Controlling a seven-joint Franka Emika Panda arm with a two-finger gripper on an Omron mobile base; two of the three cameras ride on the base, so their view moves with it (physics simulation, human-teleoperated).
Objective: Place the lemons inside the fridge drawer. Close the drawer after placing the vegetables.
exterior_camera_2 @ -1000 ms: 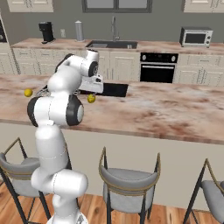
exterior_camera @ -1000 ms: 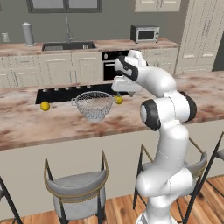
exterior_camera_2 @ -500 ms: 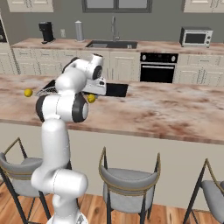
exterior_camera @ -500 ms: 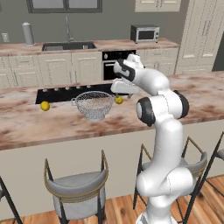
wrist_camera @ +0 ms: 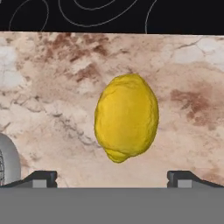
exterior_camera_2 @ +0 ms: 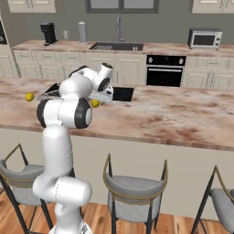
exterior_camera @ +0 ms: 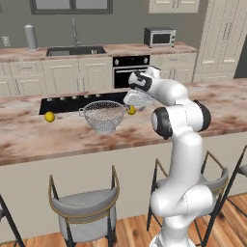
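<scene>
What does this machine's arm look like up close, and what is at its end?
The arm is glossy white, built of rounded, tube-like segments with dark grey bands at the joints. Its tool ends in two small dark finger tips. No loose cables or markings show.

Nothing here can be read: no words, brand marks, numbers or signs stand out on anything in this kitchen. The small silver microwave [exterior_camera: 159, 36] on the back counter and the black built-in oven [exterior_camera_2: 165, 71] show plain fronts, and any marks on their panels are too small and blurred to make out. The thin white ring lines on the flat black cooktop [wrist_camera: 109, 15] are only outlines, not writing.
</scene>
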